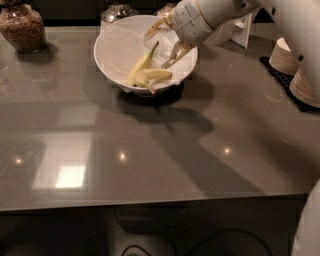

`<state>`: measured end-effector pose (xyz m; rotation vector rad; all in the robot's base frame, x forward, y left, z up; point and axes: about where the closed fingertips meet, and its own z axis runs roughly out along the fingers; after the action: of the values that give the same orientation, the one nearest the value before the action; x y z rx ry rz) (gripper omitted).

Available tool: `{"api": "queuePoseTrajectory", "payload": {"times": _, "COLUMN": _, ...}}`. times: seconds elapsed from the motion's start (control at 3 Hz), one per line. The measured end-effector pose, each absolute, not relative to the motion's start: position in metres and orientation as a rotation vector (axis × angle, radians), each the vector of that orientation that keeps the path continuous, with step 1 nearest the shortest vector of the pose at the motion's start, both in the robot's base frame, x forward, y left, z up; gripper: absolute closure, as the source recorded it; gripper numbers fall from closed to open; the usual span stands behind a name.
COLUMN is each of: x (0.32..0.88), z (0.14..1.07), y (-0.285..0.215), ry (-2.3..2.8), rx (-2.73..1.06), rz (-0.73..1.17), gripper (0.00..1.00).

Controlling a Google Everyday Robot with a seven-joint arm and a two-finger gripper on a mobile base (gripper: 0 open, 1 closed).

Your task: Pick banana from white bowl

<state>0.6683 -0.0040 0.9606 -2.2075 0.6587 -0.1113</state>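
The white bowl point(111, 50) stands at the back middle of the grey table, lined with crumpled white paper. Two bananas lie in it. The short plump yellow banana point(156, 76) with a dark tip lies at the bowl's front. A longer, slimmer banana point(142, 64) with a greenish stem leans behind it. My gripper point(163, 44) hangs over the right half of the bowl, open, its fingers point(172, 58) pointing down and left, just above and behind the short banana. It holds nothing.
A glass jar of brown grains point(22, 28) stands at the back left, and other jars point(117, 10) stand behind the bowl. Stacked beige paper bowls point(303, 75) sit on a black mat at the right edge. A white stand point(235, 31) is behind the arm.
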Motion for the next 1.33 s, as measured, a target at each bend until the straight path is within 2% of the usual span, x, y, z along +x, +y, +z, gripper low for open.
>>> {"api": "queuePoseTrajectory", "payload": {"times": 0.67, "x": 0.678, "z": 0.915, "y": 0.012, "ry": 0.644, "rx": -2.281, "rz": -0.012, "gripper": 0.47}}
{"api": "queuePoseTrajectory", "payload": {"times": 1.33, "x": 0.691, "z": 0.885, "y": 0.021, "ry": 0.644, "rx": -2.331, "rz": 0.053, "gripper": 0.47}}
